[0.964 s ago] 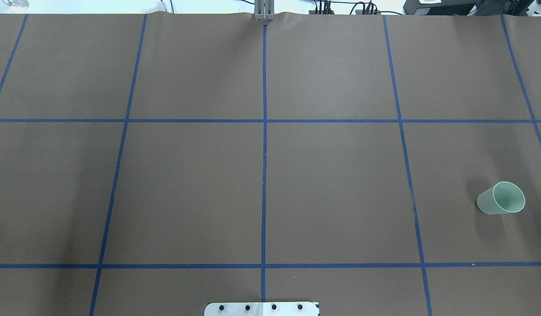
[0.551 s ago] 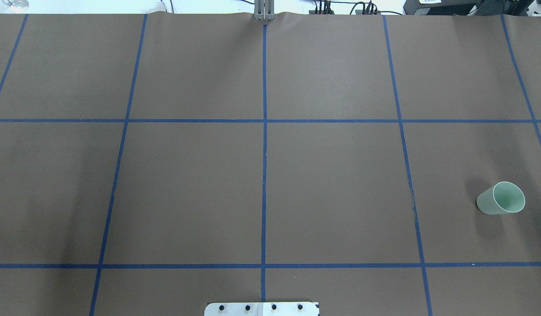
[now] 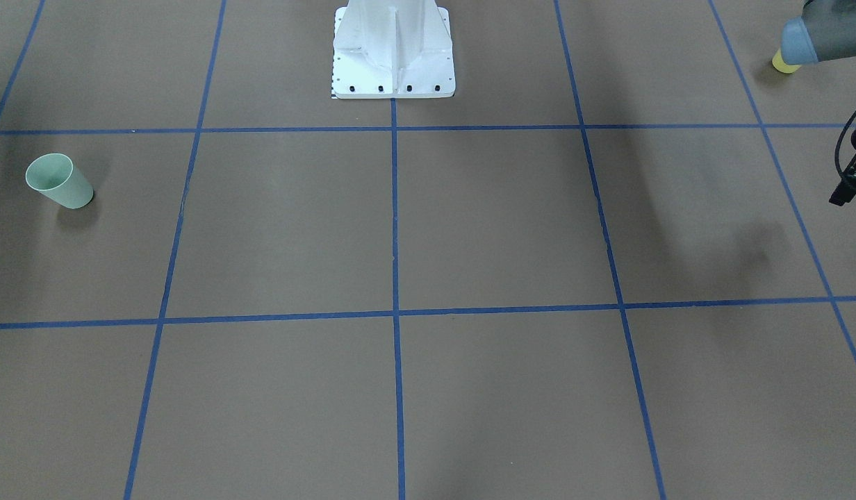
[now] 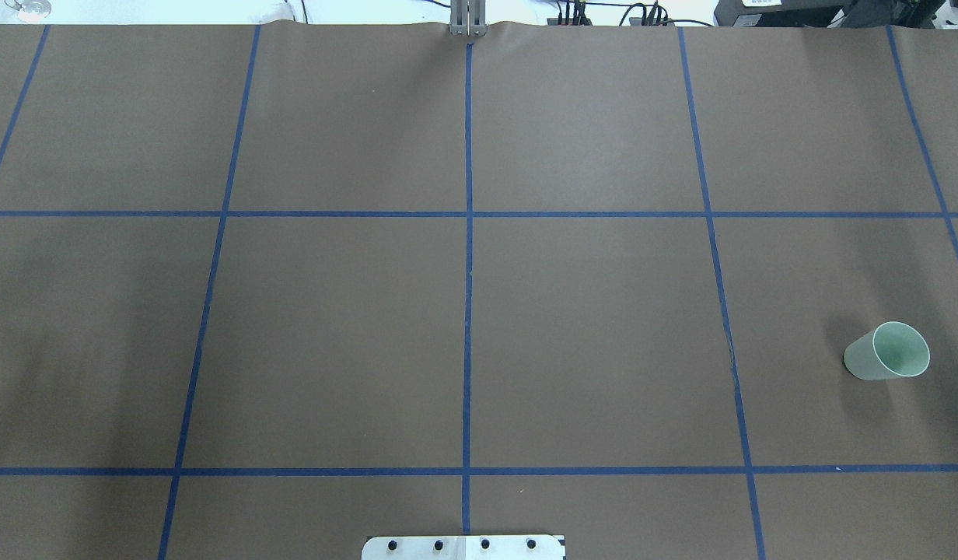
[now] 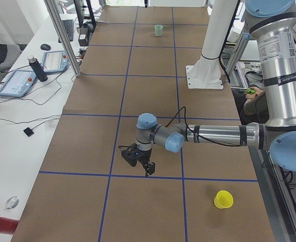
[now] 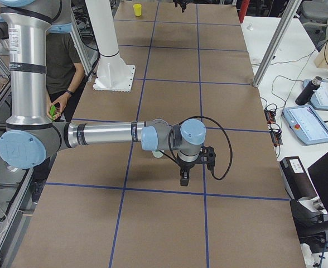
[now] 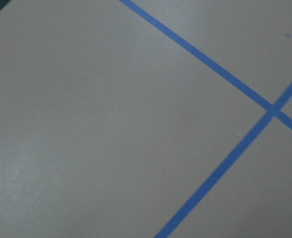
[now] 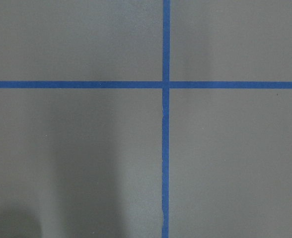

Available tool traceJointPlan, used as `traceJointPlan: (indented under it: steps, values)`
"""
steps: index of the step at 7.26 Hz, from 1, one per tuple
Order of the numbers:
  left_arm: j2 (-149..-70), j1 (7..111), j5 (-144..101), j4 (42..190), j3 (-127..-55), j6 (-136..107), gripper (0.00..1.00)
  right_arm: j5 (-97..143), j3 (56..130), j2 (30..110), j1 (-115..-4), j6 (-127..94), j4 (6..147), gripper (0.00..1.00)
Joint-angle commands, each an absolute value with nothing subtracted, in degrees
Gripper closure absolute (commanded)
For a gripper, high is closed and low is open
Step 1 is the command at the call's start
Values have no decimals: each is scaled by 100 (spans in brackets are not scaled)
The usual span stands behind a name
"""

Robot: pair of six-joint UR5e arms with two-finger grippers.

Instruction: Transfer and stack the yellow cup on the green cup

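The left hand is hanging over the worktop beside a blue tape line, fingers pointing down and holding nothing. Its jaws are standing wide apart. The right hand is hanging likewise at the other end of the worktop, also carrying nothing, and its jaws are standing wide apart too. Both wrist cameras are showing only bare brown surface and tape crossings, with no cup in sight of either. The yellow cup is resting on the worktop at the robot's left end, near the left hand but clearly apart from it, closer to the robot's side. It is appearing to stand mouth up. The green cup is standing mouth up at the robot's right end, well apart from the yellow one, with the full run of the worktop between them. Judgement: no part of the task is showing as done. The grasp of the yellow cup, its carriage across to the right end and its seating in the green cup are all remaining. Given the separation, a handover between the arms is looking likely.
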State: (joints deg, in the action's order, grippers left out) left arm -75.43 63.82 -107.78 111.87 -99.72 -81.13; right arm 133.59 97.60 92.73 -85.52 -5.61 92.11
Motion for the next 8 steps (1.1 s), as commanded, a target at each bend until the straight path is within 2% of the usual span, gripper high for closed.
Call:
traceJointPlan:
  steps: [1,3,4,5,8]
  values:
    - [-7226,5122,-9542,10718,-9984,-10308,0,13464,9765,9272,-8552,-563,9211,0]
    - [-6918,4390,-9168,9761,-10150,-12056,1,13718,9808,9272,-8526,-545,9202,0]
    - [-6778,4090,-9132,8372,-10673,-12772,1,13755,9817,9272,-8447,-519,9185,0]
    - [-6733,3922,-9149,7871,-10879,-13571,1,13772,9817,9325,-8368,-536,8897,0]
    - [-6733,2895,-9603,6797,-10960,-15323,1,13746,9782,9475,-8140,-545,8508,0]
